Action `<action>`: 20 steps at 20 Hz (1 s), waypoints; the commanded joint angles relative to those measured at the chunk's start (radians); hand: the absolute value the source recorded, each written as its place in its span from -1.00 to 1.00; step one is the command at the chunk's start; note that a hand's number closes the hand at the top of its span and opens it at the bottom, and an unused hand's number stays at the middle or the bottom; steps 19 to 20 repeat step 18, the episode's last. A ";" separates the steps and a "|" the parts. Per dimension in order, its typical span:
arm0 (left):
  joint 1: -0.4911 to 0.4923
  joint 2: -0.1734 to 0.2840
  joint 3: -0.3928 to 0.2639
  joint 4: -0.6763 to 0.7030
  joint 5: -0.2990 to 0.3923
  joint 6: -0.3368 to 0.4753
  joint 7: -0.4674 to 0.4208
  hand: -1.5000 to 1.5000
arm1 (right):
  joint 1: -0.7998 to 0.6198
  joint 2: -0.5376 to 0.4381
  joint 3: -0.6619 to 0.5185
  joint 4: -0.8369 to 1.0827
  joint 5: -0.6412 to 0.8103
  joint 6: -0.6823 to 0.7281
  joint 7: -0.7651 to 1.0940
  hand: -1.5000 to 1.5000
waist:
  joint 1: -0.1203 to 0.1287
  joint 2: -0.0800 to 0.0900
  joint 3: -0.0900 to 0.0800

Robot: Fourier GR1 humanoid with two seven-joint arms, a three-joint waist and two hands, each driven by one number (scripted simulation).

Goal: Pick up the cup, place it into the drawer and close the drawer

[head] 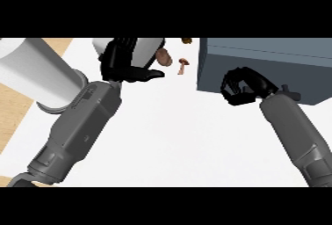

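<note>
Two grey forearms come up from the near edge, one black hand on each. The left hand (pixel 123 63) sits far back on the white table (pixel 175 145), open, its thumb out to the right, in front of a single white cup (pixel 150 46), which shows above and behind the hand near the table's far edge; the hand hides much of it. Just beside the cup, to its right, lie small brown things: one rounded brown piece (pixel 163 57) touching the cup's side, one mushroom-shaped piece (pixel 183 65) a little apart, and one more brown bit (pixel 187 41) at the far edge. What they are I cannot tell.

One grey-blue drawer unit (pixel 266 57) stands at the right, well apart from the cup. The right hand (pixel 243 85) is in front of its near face, fingers curled inward; whether they grip anything on the drawer front I cannot tell. A large white cylinder (pixel 35 70) stands at the left edge, beside the left forearm. A strip of wooden floor (pixel 16 110) shows past the table's left side.
</note>
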 commanded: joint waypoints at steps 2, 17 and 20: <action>0.033 0.011 -0.012 -0.026 -0.001 -0.028 0.010 -1.00 | -0.157 -0.097 -0.100 0.073 -0.023 -0.060 0.057 1.00 | 0.035 0.021 -0.002; 0.082 0.021 -0.019 -0.069 0.011 -0.083 0.016 -1.00 | -0.144 -0.173 -0.146 -0.020 -0.115 0.091 0.094 1.00 | 0.078 0.028 -0.005; 0.085 0.032 -0.018 -0.066 0.012 -0.093 0.018 -1.00 | -0.138 -0.187 -0.151 -0.031 -0.125 0.109 0.075 1.00 | 0.074 0.032 -0.004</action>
